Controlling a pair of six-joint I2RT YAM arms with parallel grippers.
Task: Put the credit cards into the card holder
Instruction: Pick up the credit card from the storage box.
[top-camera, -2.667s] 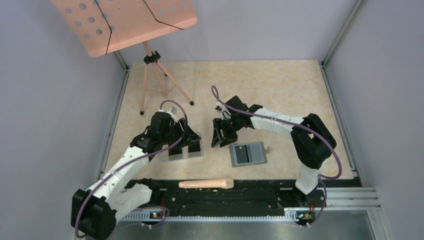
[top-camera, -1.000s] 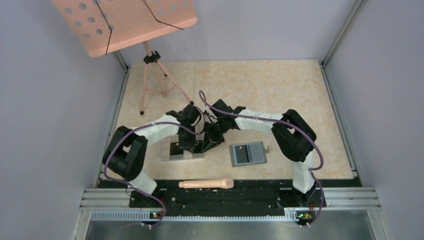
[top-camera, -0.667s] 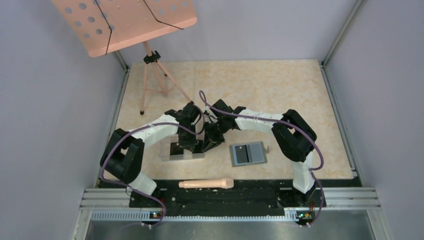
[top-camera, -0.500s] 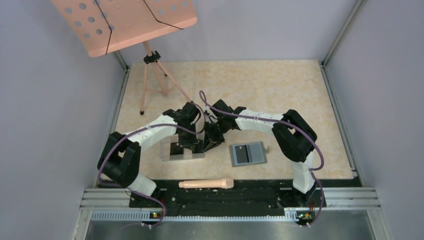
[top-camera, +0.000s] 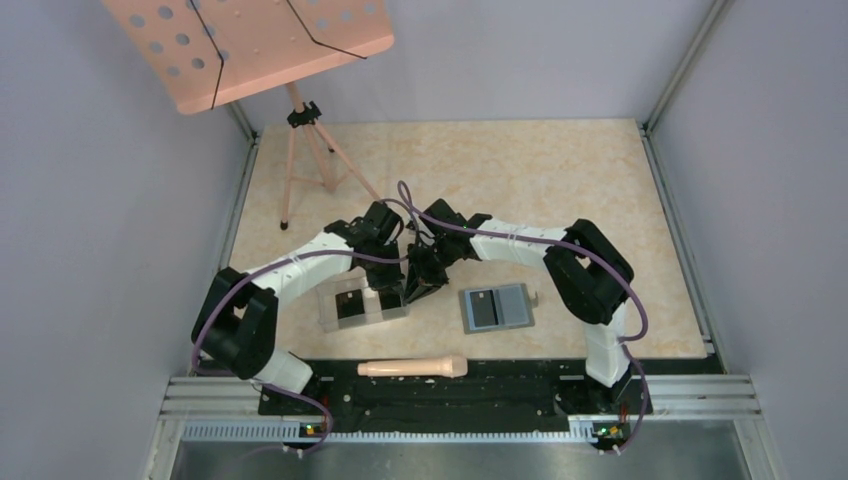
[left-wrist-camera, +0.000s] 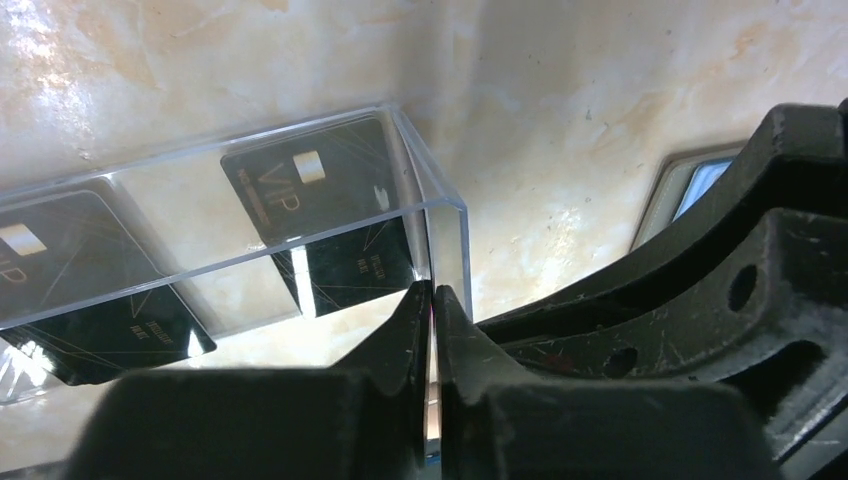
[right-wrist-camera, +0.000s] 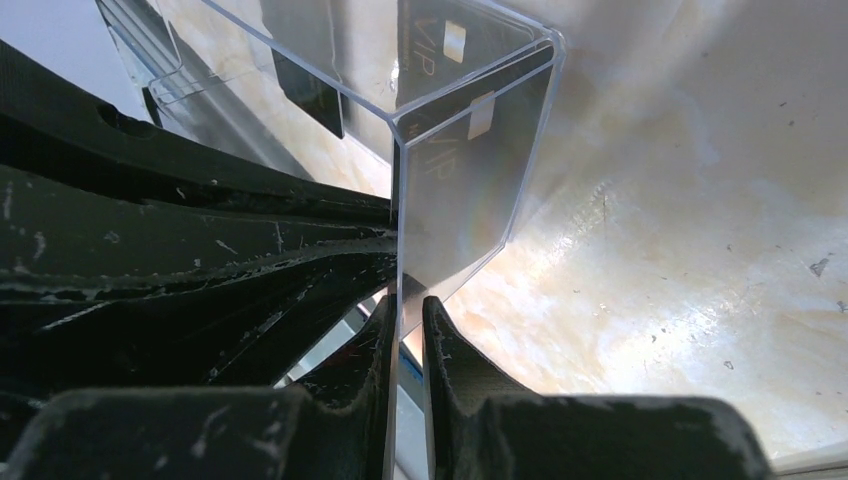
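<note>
- Beige marbled table (top-camera: 560, 190), seen from the top camera: a clear box (top-camera: 335, 305) sits near the front edge, left of centre, with the black credit cards (top-camera: 350, 306) inside it.
- Both arms bend inward and meet at the box's right end. The left gripper (top-camera: 388, 296) and right gripper (top-camera: 413, 292) stand just beside each other there, too small in this view to read how their jaws stand.
- The card holder (top-camera: 497, 308) lies open and flat just right of the grippers, apart from the box, with its bluish-gray inside up and a small tab on its right edge.
- A peach-coloured cylinder (top-camera: 413, 368) lies along the black strip at the front, and a pink music stand (top-camera: 250, 45) on a tripod stands at the far left.
- Left wrist camera: the left gripper (left-wrist-camera: 432, 300) is clenched on the thin end wall of the clear box (left-wrist-camera: 445, 215), one finger against each face. Two credit cards (left-wrist-camera: 320, 215) lie in the box, one by the gripped end and one further along, each marked "VIP" with a pale patch. A sliver of the card holder (left-wrist-camera: 690, 185) shows at the right, past the other gripper's black body.
- Right wrist camera: the right gripper (right-wrist-camera: 405, 310) is clenched on a clear wall of the box (right-wrist-camera: 470, 190) close to a corner edge. The dark credit cards (right-wrist-camera: 425, 50) and their pale marks show through the plastic. Whether the box rests on the table or is raised cannot be told.
</note>
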